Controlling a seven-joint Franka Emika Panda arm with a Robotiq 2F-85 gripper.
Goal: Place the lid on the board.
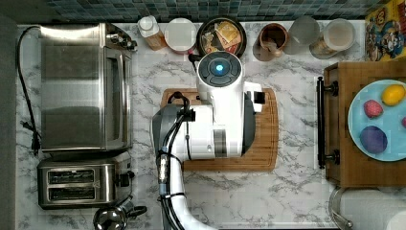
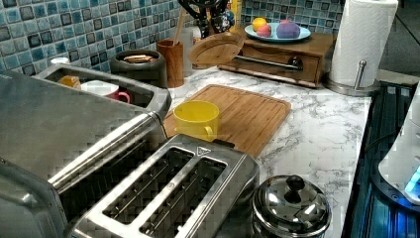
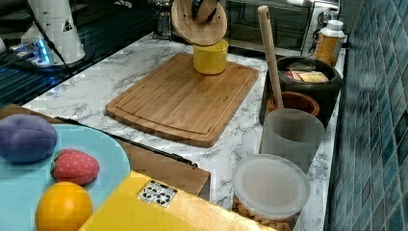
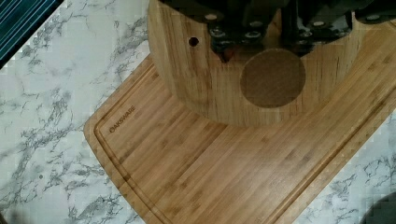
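Carrying the lid [image 3: 198, 24] pinched in the jaws, tilted and hanging high over the board [image 3: 183, 98] lying directly beneath the jaws on the marble surface [image 1: 230, 196], likely keeping it lifted to clear the yellow cup [image 3: 210, 57] below before lowering.

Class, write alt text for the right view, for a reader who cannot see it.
The gripper holds a round wooden lid tilted in the air above a yellow cup standing at the far end of a bamboo cutting board on a marble counter.
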